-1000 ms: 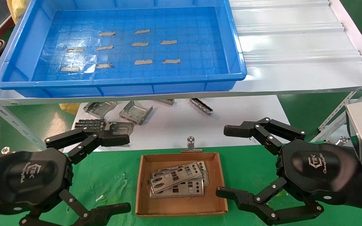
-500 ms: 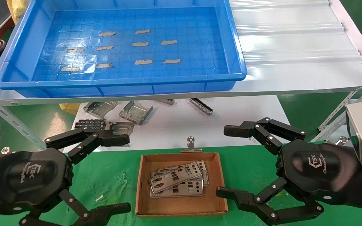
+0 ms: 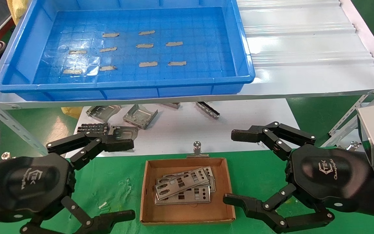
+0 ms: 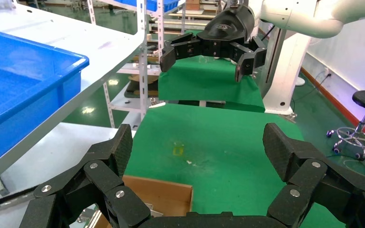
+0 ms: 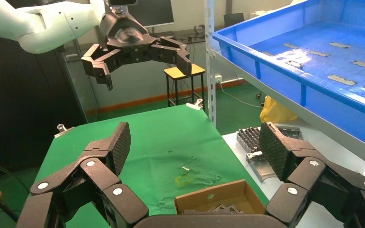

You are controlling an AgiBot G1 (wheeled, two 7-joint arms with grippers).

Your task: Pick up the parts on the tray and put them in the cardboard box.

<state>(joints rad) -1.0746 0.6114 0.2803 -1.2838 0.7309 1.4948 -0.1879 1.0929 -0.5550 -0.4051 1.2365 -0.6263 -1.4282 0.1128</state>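
Observation:
Several flat silver-grey punched parts (image 3: 183,187) lie stacked inside the brown cardboard box (image 3: 187,217) on the green cloth, low in the head view. The blue tray (image 3: 125,87) on the shelf above holds only beige tape strips (image 3: 148,64). My left gripper (image 3: 123,180) hangs open to the left of the box, and my right gripper (image 3: 230,167) hangs open to its right. Neither holds anything. The box corner (image 4: 171,197) shows between the left fingers, and its wall (image 5: 214,195) with plate tips shows in the right wrist view.
Bulky folded grey brackets (image 3: 140,116) and a black finned part (image 3: 93,127) lie on the white sheet under the shelf. A metal clip (image 3: 197,150) sits at the box's far edge. The white corrugated sheet (image 3: 304,42) lies right of the tray.

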